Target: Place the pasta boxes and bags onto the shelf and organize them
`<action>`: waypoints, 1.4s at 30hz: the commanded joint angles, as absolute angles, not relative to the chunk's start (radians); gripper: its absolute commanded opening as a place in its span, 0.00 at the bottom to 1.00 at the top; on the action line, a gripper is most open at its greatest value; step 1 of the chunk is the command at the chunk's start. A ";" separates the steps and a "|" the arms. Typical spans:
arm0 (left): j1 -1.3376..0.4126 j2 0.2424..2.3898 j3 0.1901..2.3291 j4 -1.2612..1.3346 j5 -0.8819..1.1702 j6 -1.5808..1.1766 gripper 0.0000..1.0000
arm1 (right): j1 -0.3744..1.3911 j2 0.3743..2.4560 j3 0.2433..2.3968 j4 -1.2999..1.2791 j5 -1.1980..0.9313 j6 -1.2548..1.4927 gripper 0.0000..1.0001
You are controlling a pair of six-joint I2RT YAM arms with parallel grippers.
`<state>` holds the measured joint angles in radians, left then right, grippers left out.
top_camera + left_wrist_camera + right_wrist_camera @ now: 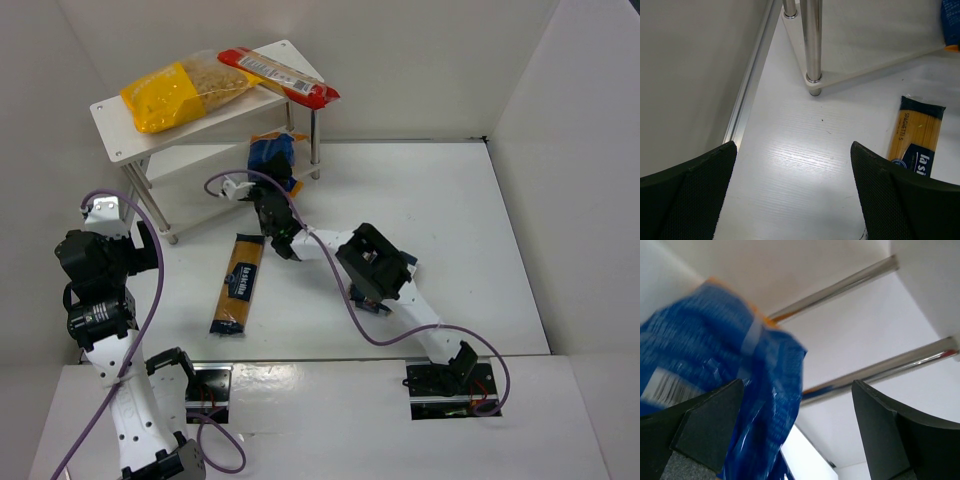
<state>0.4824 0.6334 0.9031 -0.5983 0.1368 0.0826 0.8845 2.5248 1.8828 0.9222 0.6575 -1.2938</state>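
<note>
- The crinkly blue-and-orange bag (272, 160) sits under the shelf's (115, 125) top board, at its 5 o'clock corner. We cannot tell whether it rests on the lower board.
- At the bag's 6 o'clock, the right gripper (268, 195) has its fingers wide apart, holding nothing.
- We see the yellow clear bag (185, 92) and the long red pack (280, 76) on top.
- The spaghetti pack (237, 283) lies on the table at the right gripper's 7 o'clock.
- The left gripper (792, 150) is spread and empty.

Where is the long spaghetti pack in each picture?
Top view: the spaghetti pack lies in the middle, below the shelf.
Left wrist: it is at the right edge, only partly in view.
Right wrist: not in it.
Shared landmark: the shelf's shiny metal legs.
</note>
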 commanded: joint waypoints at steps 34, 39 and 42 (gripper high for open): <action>0.499 0.632 0.891 -0.597 0.316 0.178 1.00 | 0.438 1.341 1.158 -0.449 0.201 -0.140 0.99; 0.466 0.683 0.891 -0.606 0.354 0.196 1.00 | 0.270 1.358 1.227 -0.598 0.155 -0.066 0.99; 0.443 0.722 0.902 -0.615 0.373 0.206 1.00 | 0.227 1.296 1.177 -0.588 0.137 -0.052 0.99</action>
<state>0.4587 0.7017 0.8940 -0.6167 0.3206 0.1822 0.2466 1.3693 1.1702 -0.5278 0.2085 -0.1154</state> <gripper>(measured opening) 1.001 0.990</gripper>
